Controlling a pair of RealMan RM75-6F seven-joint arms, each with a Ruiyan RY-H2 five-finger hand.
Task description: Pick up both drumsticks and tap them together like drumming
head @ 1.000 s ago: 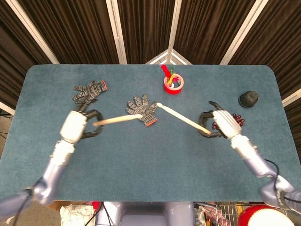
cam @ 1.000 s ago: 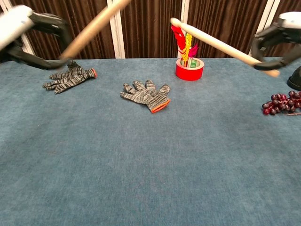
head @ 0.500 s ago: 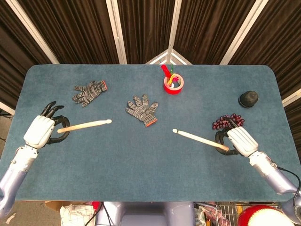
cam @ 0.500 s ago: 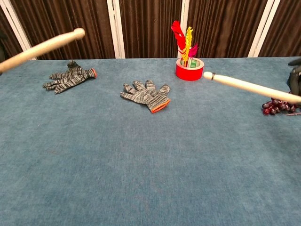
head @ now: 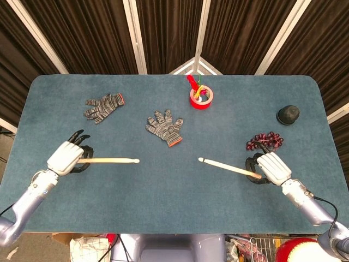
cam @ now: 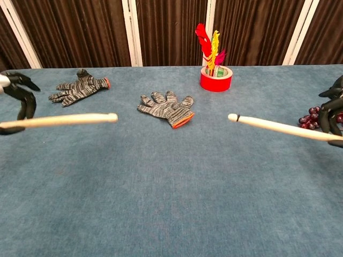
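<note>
Over blue table felt [head: 174, 196], near side of the middle glove [head: 166, 127]: left hand [head: 67, 158] gripping one drumstick [head: 112, 161], right hand [head: 271, 166] gripping the other drumstick [head: 226, 167], tips well apart — pickup done, putting them down left.

Staged robot test area, not a home. A blue carpeted table [head: 163, 185] stands before dark brown curtains [head: 87, 33] hung between white poles [head: 134, 35]. Unrelated props lie about: knit gloves [head: 165, 127], a red tape roll [head: 200, 97], plastic grapes [head: 265, 141].
</note>
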